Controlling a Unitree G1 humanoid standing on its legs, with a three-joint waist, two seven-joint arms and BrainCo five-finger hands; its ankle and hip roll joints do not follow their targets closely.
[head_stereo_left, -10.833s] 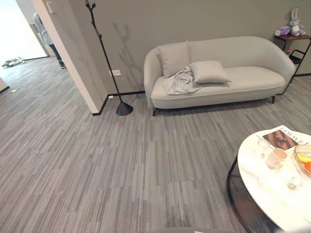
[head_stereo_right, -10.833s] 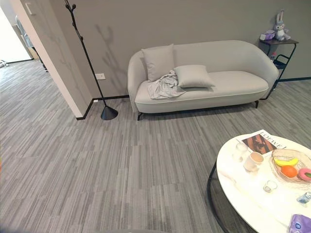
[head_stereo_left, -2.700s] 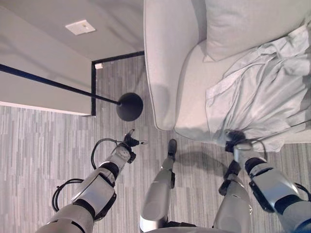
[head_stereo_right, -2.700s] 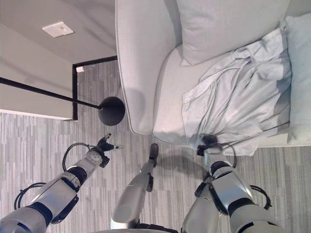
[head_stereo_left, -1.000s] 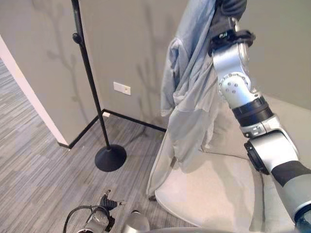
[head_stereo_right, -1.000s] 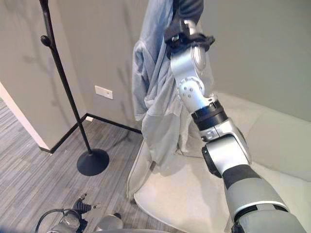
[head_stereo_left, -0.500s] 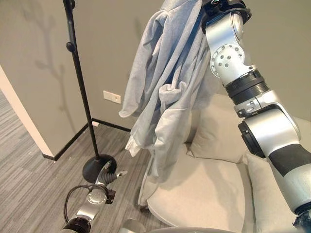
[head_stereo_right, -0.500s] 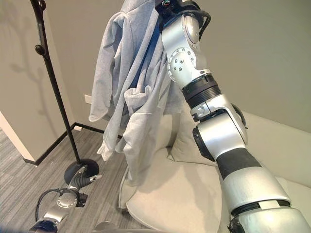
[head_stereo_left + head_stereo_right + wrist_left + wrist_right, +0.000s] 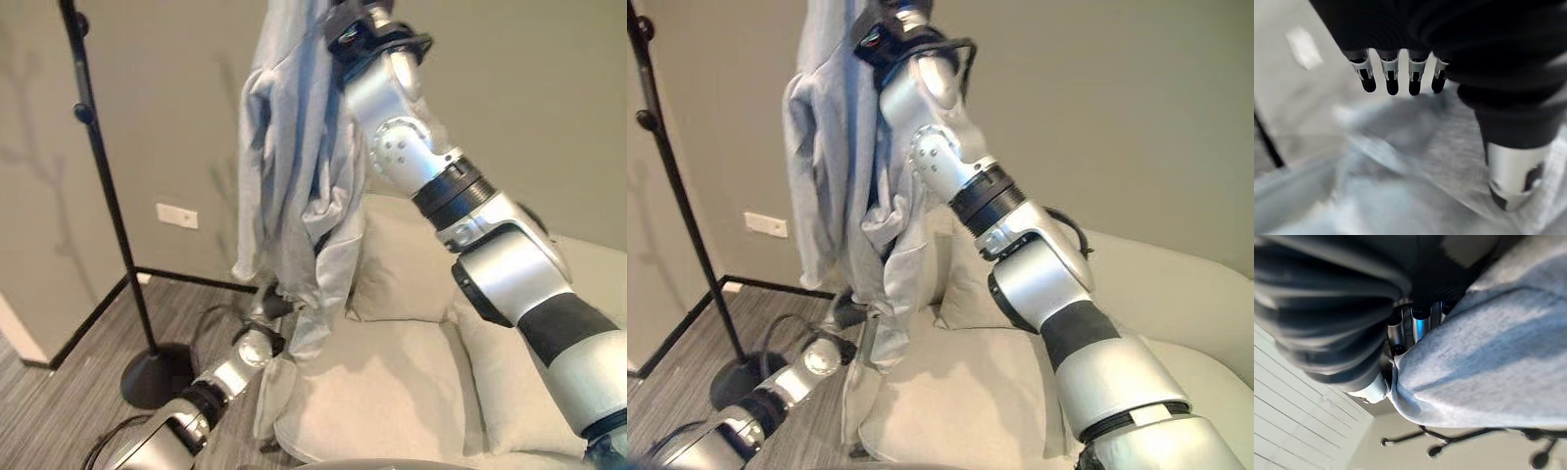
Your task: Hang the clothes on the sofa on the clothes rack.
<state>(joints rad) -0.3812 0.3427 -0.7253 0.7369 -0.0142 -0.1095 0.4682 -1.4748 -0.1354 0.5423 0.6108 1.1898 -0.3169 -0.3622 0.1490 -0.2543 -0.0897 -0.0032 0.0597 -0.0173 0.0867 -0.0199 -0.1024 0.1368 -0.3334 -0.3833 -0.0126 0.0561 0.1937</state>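
A black rack (image 9: 106,196) stands at the far left on a round base (image 9: 152,375), its pole rising past a knob toward the top of the view; in the right wrist view its upper prongs (image 9: 1459,436) show just past the cloth; behind it is a grey wall with a white socket (image 9: 176,215) near the floor; the floor (image 9: 59,411) is grey striped carpet.

Lower left, the left hand (image 9: 271,305) reaches up to the bottom of the hanging garment; its own wrist view shows the fingers (image 9: 1390,81) straight and spread loose, the thumb (image 9: 1511,176) apart, with grey cloth close past them; whether the tips touch the cloth I cannot tell.

In the middle, the garment (image 9: 294,186), a pale grey-blue top, hangs in long folds in the air, beside the rack and apart from its pole, its lower end dangling over the front corner of the sofa (image 9: 392,392); it is held from above.

Right of it, the right arm is raised high, the right hand (image 9: 1413,328) at the top edge of the head views; its wrist view shows the fingers curled with the cloth bunched against them, so it grips the garment; under the arm a cushion (image 9: 397,259) leans on the sofa back.
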